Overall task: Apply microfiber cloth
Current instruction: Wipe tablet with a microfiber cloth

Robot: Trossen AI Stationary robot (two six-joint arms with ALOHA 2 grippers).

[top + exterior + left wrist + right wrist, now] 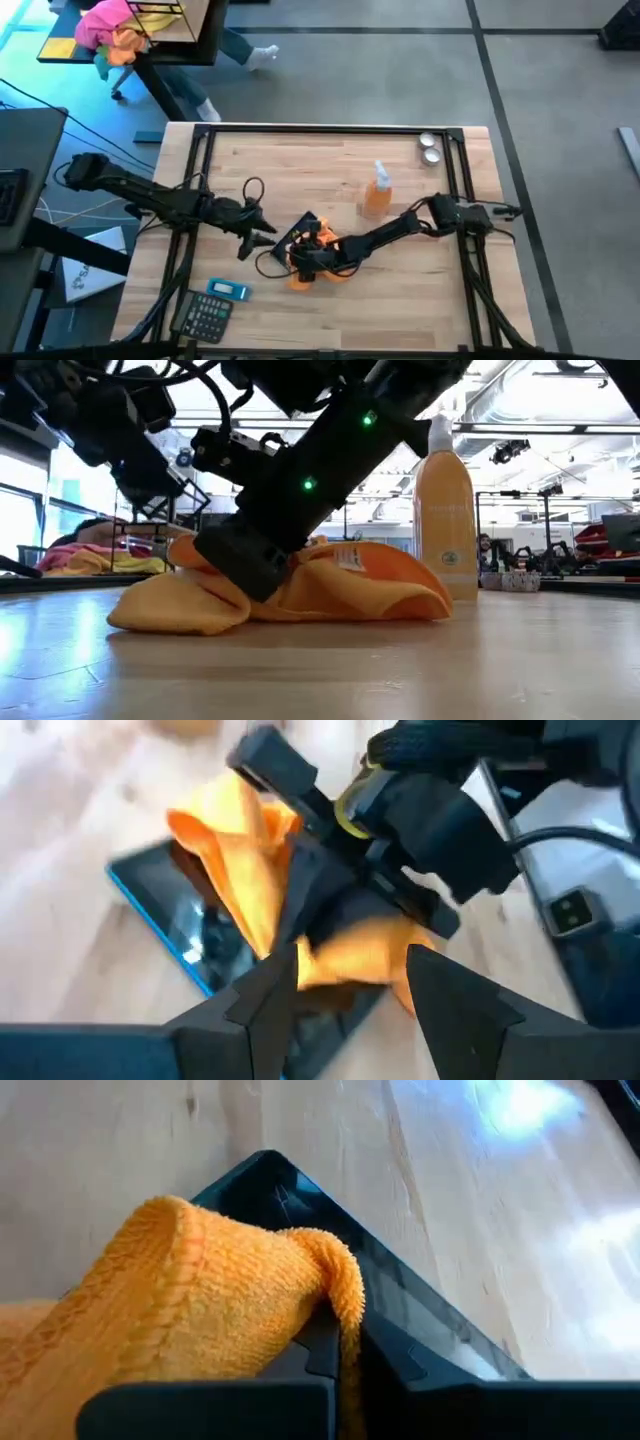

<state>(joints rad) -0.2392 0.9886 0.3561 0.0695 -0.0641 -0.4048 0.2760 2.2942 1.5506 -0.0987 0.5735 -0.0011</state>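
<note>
The orange microfiber cloth (322,268) lies bunched on a black phone (300,227) at the table's middle, near the front. My right gripper (302,256) reaches in from the right and is shut on the cloth (180,1280). The phone's (420,1320) glass shows just past its fingers. My left gripper (262,238) stands open just to the left, at the phone's left end. In the left wrist view its fingers (265,1005) flank the cloth (240,870) and the phone (160,905). My right gripper pinches a thin fold of the cloth (330,1280) between its two fingers. The fingers slant down from the table's right side. The cloth's (380,585) bunched mass rests slack on the phone and the table under the gripper (240,565). My left gripper: I cannot tell whether it touches the phone.
An orange spray bottle (378,192) with a white top stands just right of and behind the cloth. A calculator (205,315) and a small blue device (228,290) lie at the front left. Two metal discs (430,148) sit at the far right. A cable loop (252,188) lies behind the left gripper.
</note>
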